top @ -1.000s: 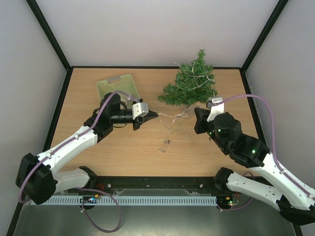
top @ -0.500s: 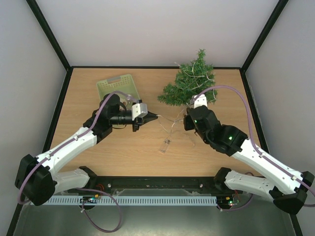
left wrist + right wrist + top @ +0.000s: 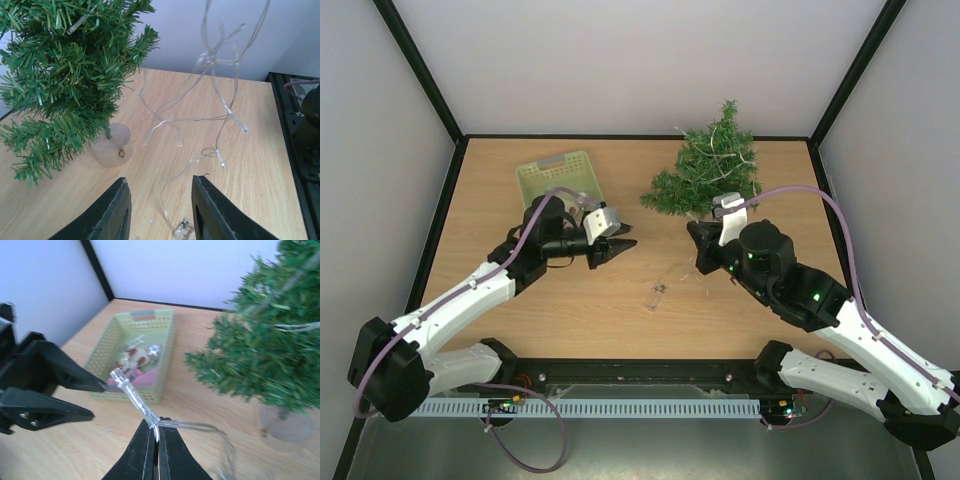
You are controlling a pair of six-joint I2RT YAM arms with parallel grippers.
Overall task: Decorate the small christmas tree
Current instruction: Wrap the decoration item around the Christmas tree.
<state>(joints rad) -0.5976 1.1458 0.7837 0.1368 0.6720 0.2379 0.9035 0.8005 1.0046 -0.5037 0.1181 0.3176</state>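
Standing upright on the wooden table, the small christmas tree is sitting on a clear round base, close to the table's far edge. Thin clear strands are already lying across its branches.

A clear light string is trailing off the tree toward the arm bases, looping loosely in the air and over the wood. The right gripper is hovering just in front of the tree, on its near side. Its jaws are pinching tight on the string, and one small bulb is sticking out beyond the fingertips, pointing away from the tree.

A small clear piece at the string's end is lying flat on the table, nearer the arm bases than the tree and slightly to its left.

The left gripper is hanging to the left of the tree, facing it. Its jaws are standing partly apart, gripping nothing, and the string is hanging clear of both fingers.

A pale green basket is sitting well left of the tree, level with it. It is holding a few small ornaments, pink and silvery, too blurred to name.
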